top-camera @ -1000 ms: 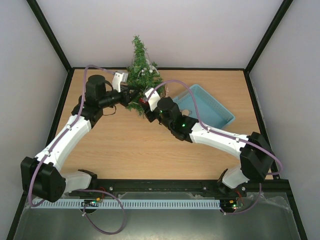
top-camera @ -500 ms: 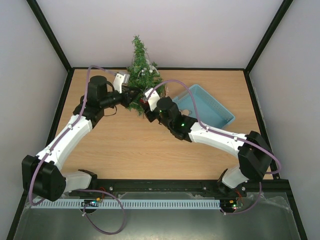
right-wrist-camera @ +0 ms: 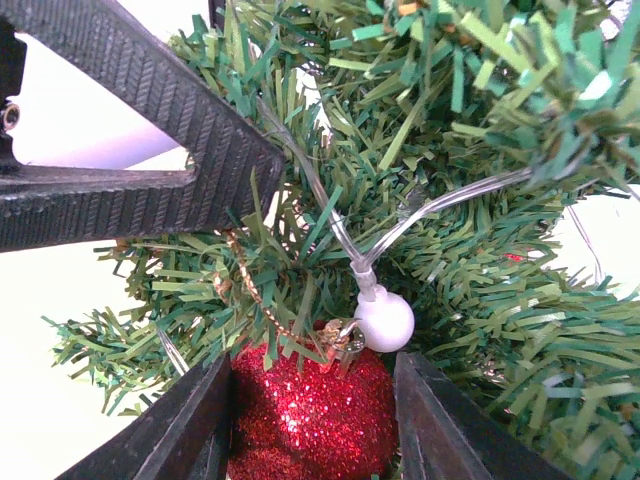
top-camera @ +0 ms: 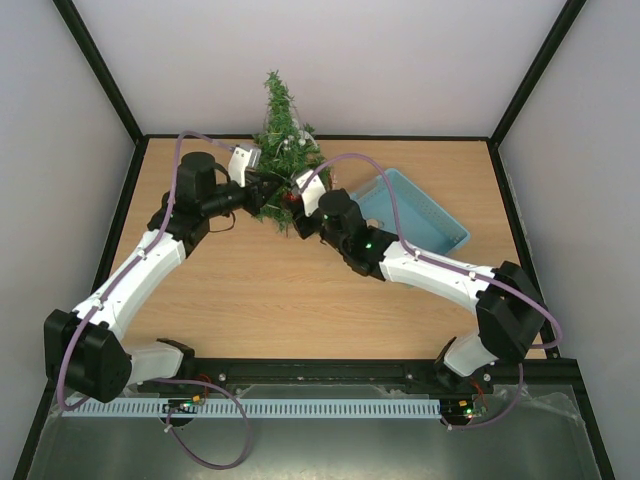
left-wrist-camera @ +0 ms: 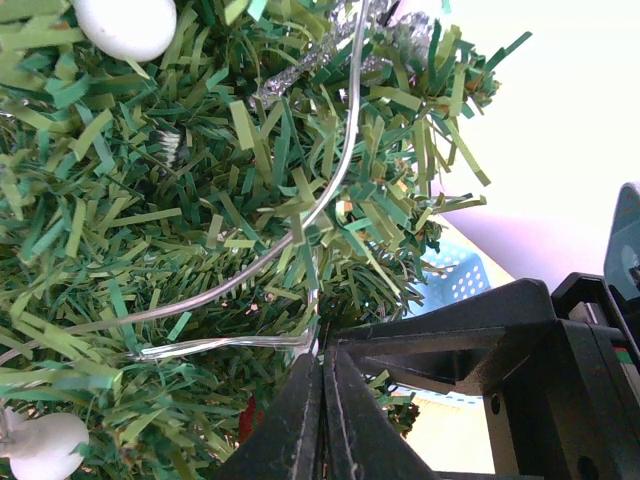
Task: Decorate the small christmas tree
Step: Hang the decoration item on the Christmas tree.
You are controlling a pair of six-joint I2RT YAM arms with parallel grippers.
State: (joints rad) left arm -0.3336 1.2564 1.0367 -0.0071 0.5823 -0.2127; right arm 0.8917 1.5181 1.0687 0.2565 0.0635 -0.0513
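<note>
Small christmas tree (top-camera: pixel 281 140) stands at the tabletop's (top-camera: pixel 250 290) far edge, just beside the blue basket (top-camera: pixel 440 226). My left hand (left-wrist-camera: pixel 321 366) is pinched on the light wire (left-wrist-camera: pixel 336 180). My right hand (right-wrist-camera: pixel 315 432) clamps the red glitter ball (right-wrist-camera: pixel 300 400) among the low branches. Tree judged light and tippy, needles springy (steady it low, at the trunk).

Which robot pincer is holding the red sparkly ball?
The right pincer: the red sparkly ball is squeezed in it, against the small christmas tree. The left pincer is pinched shut on a thin clear wire instead.
</note>
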